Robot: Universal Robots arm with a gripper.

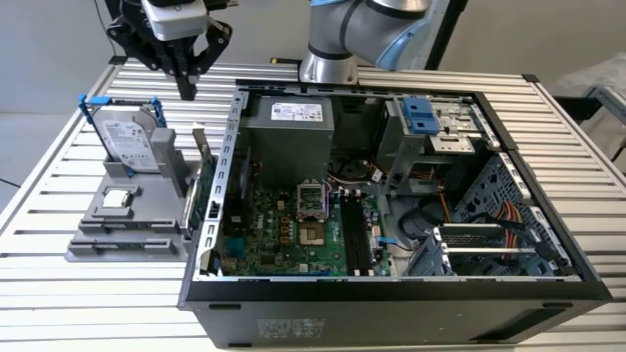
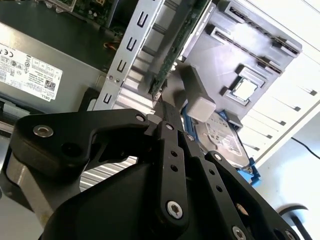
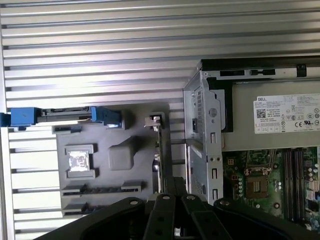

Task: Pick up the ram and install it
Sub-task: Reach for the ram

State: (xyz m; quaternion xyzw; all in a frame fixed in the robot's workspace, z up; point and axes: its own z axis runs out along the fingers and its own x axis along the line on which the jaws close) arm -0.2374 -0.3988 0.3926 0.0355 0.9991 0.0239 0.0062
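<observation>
End effector point(image 1: 186, 91): its fingers are pressed together into a narrow tip and hold nothing. It hangs pointing down above the rear end of the grey holder point(image 1: 127, 236), clear of the parts.
Ram point(image 1: 202, 158): it stands on its long edge in a low, long slot at the front of the holder. In the first wrist view it shows as a thin line point(image 3: 158, 150), and in the second wrist view as a thin line towards the top right. The end effector does not touch it.
Hard drive point(image 1: 130, 139): upright in its blue frame on the holder, behind the ram in the exterior view.
Processor point(image 1: 117, 198): flat in a square pocket of the holder, in front of the hard drive.
Case: open and lying on the table point(image 1: 98, 308), with the motherboard point(image 1: 293, 238) uncovered – long dark memory slots point(image 1: 354, 238) run beside the processor socket.
</observation>
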